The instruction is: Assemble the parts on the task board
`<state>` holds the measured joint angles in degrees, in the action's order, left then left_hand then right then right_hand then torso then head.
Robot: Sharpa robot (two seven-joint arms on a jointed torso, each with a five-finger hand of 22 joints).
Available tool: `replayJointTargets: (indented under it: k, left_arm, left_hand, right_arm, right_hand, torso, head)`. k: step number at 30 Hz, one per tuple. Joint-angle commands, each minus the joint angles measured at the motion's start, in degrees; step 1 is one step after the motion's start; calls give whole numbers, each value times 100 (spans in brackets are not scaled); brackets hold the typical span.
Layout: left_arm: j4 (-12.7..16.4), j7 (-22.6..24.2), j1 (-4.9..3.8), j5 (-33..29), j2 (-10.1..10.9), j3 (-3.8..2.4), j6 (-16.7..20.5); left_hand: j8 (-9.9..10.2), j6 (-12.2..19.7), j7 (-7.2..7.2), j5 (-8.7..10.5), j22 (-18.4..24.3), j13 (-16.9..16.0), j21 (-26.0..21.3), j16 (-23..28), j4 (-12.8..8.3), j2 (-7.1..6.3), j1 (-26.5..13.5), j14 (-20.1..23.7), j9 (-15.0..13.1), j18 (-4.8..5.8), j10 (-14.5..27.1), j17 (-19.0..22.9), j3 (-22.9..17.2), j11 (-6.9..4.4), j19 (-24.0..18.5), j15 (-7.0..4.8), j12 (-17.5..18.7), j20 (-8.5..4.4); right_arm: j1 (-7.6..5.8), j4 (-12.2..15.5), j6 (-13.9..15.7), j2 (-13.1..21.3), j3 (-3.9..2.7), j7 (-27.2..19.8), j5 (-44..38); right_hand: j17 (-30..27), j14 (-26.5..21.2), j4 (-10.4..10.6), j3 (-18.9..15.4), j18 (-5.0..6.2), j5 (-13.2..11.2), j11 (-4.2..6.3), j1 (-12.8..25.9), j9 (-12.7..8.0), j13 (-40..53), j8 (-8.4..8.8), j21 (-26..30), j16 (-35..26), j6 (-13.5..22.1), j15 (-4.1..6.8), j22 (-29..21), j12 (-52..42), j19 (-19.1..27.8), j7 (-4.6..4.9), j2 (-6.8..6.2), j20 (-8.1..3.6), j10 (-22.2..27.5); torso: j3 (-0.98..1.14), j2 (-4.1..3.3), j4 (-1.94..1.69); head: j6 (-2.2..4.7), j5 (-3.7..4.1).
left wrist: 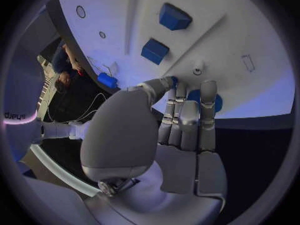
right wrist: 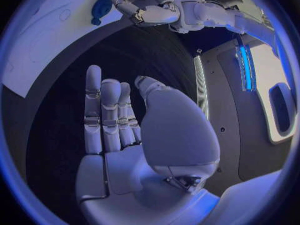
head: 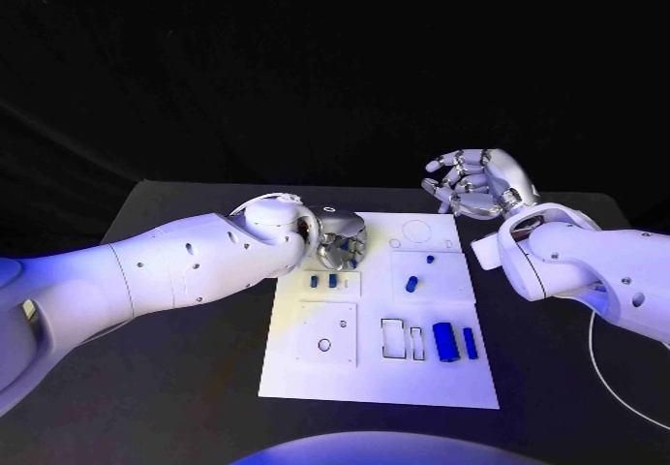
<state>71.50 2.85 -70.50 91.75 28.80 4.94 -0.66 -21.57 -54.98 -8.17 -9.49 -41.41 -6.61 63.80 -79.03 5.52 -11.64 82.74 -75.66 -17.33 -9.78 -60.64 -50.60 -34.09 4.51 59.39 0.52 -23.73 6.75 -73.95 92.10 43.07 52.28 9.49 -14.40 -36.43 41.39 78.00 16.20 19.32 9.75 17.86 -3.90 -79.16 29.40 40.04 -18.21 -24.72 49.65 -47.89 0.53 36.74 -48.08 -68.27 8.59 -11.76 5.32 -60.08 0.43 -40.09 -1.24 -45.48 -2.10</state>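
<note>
One white task board [head: 377, 373] at table centre, two silver hands, left [head: 335, 237] at 11 o'clock, right [head: 474, 182] at 1 o'clock, at least five visible blue parts [head: 445, 341] on board.

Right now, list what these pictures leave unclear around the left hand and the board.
- Head view: the left hand covers the board's far left corner.
- Left wrist view: its fingers hide most of a blue part; a grip cannot be told.
- Head view: small board markings are too small to read.
</note>
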Motion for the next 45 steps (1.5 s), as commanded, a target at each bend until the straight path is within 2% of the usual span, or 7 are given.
replayJointTargets:
  k: [1, 8, 13, 20, 31, 38, 45]
  left_arm:
    - [59, 148, 14, -191, 66, 4, 351]
    - [266, 334, 17, -389, 274, -56, 752]
    - [550, 451, 17, -550, 534, -152, 922]
    - [895, 402, 15, -683, 883, -254, 809]
    - [784, 406, 73, -770, 1104, -271, 598]
    - [606, 422, 107, -811, 1078, -240, 544]
    - [510, 394, 145, -810, 1053, -215, 405]
  left_hand:
    - [32, 29, -17, -1, -30, 0, 47, -45, -51, 0, -39, -35, 6, 6, -10, -18, -41, 23, 34, 18, 40, 11]
    - [35, 8, -22, -9, -83, 0, 84, -61, -62, -1, -54, -58, -2, 15, -34, -51, -59, 25, 68, 20, 52, 12]
    - [50, -11, -21, -7, -99, 3, 102, -72, -51, -40, -136, -77, -14, 17, -60, -53, -57, 29, 80, 25, 85, 17]
    - [68, -13, -12, 1, -112, 7, 111, -77, -49, -77, -190, -86, -21, 20, -68, -50, -50, 27, 86, 24, 118, 19]
    - [76, -11, -11, 9, -103, 10, 106, -64, -49, -92, -206, -69, -23, 18, -66, 2, -45, 28, 78, 26, 132, 21]
    - [78, -12, -10, 10, -102, 10, 105, -64, -52, -92, -206, -69, -25, 17, -67, 2, -47, 27, 76, 26, 136, 20]
    - [81, -12, -9, 10, -93, 11, 99, -57, -57, -93, -203, -59, -26, 15, -67, 27, -49, 26, 69, 26, 141, 19]
  right_arm:
    - [3, -3, -2, 5, -1, -28, -64]
    - [11, -11, -14, 12, -1, -19, -73]
    - [23, -17, -73, 13, -1, 31, -137]
    - [38, -20, -132, 18, -1, 74, -334]
    - [47, -35, -210, 23, -1, 113, -714]
    - [50, -36, -234, 14, -1, 135, -895]
    - [51, -30, -207, 9, -1, 134, -970]
  right_hand:
    - [13, 54, -7, 23, 74, -25, 29, 59, 4, -9, -28, 26, 39, -20, -5, -11, -5, -42, -4, 1, -6, -22]
    - [-5, 54, -9, 22, 73, -25, 30, 61, 3, -13, -26, 28, 19, -11, -3, -14, -5, -48, -4, -7, -7, -22]
    - [-19, 54, -1, 19, 72, -26, 27, 77, 0, -20, -23, 34, -4, 3, -4, -19, -4, -55, -1, -13, -7, -20]
    - [-20, 54, 3, 18, 72, -27, 26, 86, -1, -24, -22, 38, -10, 8, -5, -22, -3, -57, 0, -15, -7, -19]
    - [-188, -24, 5, 16, 65, -25, 8, 120, -10, -61, -12, 96, -223, 66, -25, -62, 21, -35, 16, -43, 2, 37]
    - [-249, -58, -3, 23, 63, -24, 1, 116, -12, -77, -14, 123, -309, 83, -33, -80, 30, -23, 22, -50, 8, 61]
    - [-256, -70, 15, 20, 63, -26, -7, 150, -11, -94, -22, 148, -348, 88, -40, -99, 34, -17, 28, -46, 14, 71]
  torso:
    - [-7, 2, -2]
    - [-5, 16, -9]
    - [-1, 10, -9]
    - [1, 21, -25]
    - [1, 27, -20]
    - [4, 13, -19]
    - [1, 16, -22]
  head:
    - [22, 11]
    - [71, -11]
    - [118, -7]
    - [135, -33]
    - [126, -53]
    - [179, -59]
    - [157, -52]
